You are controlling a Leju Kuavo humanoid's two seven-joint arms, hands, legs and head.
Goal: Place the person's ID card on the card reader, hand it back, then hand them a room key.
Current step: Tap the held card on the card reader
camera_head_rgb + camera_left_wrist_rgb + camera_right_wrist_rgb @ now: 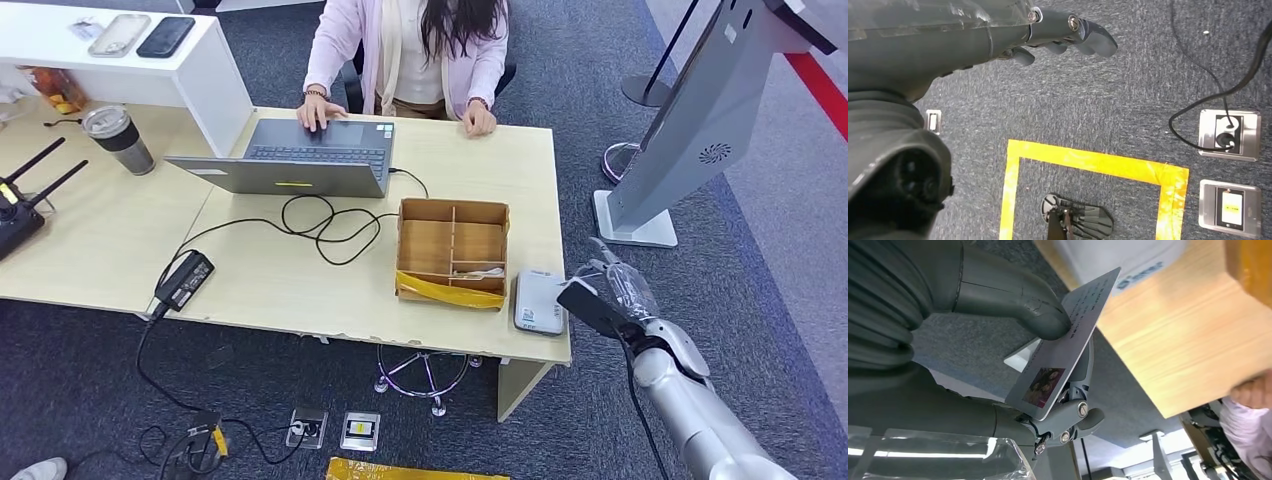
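My right hand (607, 291) hangs just off the desk's front right corner and pinches the ID card (1065, 347) between thumb and fingers; the card's photo side shows in the right wrist view. In the head view the card (590, 306) looks like a dark edge-on slab beside the white card reader (539, 302), which lies on the desk (290, 290) at that corner; the reader (1128, 260) is clearly visible. My left hand (1068, 35) hangs over the carpet with nothing in it, fingers open. A person (410, 50) in a pink top sits at the desk's far side.
A cardboard divider box (452, 252) sits left of the reader. A laptop (300, 157), its black cable and power brick (184, 279) occupy the desk's middle. A grey kiosk stand (690, 130) rises to the right. Yellow floor tape (1088, 162) and floor sockets (1229, 132) lie below.
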